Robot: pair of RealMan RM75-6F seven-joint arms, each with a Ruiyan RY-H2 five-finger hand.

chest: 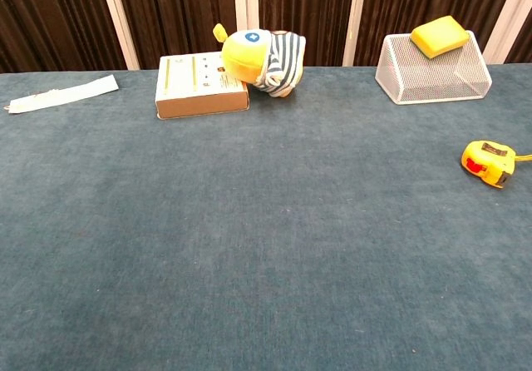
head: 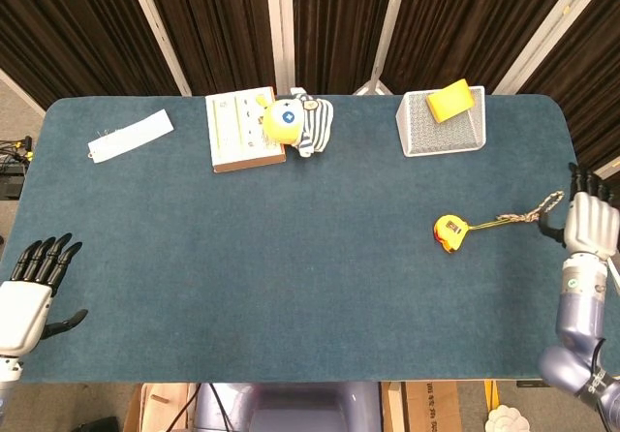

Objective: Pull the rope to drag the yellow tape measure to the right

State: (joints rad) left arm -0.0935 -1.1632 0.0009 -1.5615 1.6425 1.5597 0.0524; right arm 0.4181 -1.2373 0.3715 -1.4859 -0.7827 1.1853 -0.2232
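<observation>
The yellow tape measure [head: 449, 231] lies on the blue table [head: 291, 258] at the right, also seen in the chest view [chest: 489, 162]. A thin rope [head: 513, 216] runs from it to the right and lies slack on the cloth, its knotted end near the table's right edge. My right hand [head: 586, 223] hovers at that edge just beyond the rope's end, fingers spread and holding nothing. My left hand [head: 29, 292] rests off the table's left front corner, fingers apart and empty. Neither hand shows in the chest view.
A white wire basket [head: 441, 122] with a yellow sponge [head: 450, 100] on it stands at the back right. At the back middle are a box [head: 240, 128] and a plush toy [head: 295, 122]. A white strip [head: 131, 135] lies at the back left.
</observation>
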